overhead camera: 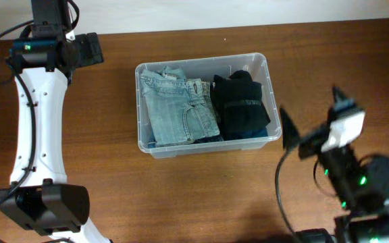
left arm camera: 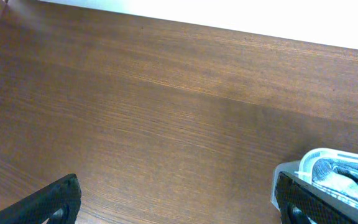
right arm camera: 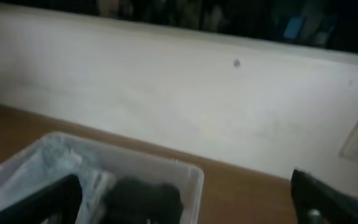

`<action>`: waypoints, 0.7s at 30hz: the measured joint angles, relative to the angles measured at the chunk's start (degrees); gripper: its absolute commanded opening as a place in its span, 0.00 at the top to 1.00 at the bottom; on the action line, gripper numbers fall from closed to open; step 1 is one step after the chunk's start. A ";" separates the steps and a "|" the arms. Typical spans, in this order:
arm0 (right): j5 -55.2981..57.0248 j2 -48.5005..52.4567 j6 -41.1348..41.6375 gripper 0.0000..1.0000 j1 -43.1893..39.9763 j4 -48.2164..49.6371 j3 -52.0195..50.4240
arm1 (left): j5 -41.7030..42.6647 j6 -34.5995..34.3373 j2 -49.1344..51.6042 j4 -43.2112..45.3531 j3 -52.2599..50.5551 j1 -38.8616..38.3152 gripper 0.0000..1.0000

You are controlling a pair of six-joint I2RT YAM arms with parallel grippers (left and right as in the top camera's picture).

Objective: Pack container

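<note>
The container (overhead camera: 208,146) is a clear plastic bin in the middle of the table. It holds folded light blue jeans (overhead camera: 181,108) on its left and a folded black garment (overhead camera: 242,104) on its right. My left gripper (overhead camera: 93,48) is open and empty above bare table, left of the bin's far-left corner. In the left wrist view (left arm camera: 179,208) the bin's corner (left arm camera: 319,154) and jeans (left arm camera: 347,174) show beside the right finger. My right gripper (overhead camera: 313,115) is raised right of the bin, open and empty. The blurred right wrist view (right arm camera: 185,205) shows the bin's rim (right arm camera: 166,167) and the black garment (right arm camera: 145,199).
The brown wooden table (overhead camera: 181,196) meets a white wall (right arm camera: 166,93) at the back. The left arm's white link (overhead camera: 39,121) runs down the table's left side. The right arm's base (overhead camera: 284,240) stands at the front right.
</note>
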 measured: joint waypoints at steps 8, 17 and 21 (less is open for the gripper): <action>-0.87 -18.86 -0.28 0.02 -3.19 9.07 -26.32 | 0.02 0.00 -0.02 0.11 0.02 0.02 0.01; -0.28 -27.12 -0.26 0.02 -3.37 11.04 -36.24 | 0.02 0.00 -0.02 0.07 0.02 0.02 0.01; 0.28 -29.11 -0.28 0.02 -4.26 9.88 -38.34 | 0.02 0.00 -0.02 0.09 0.02 0.02 0.01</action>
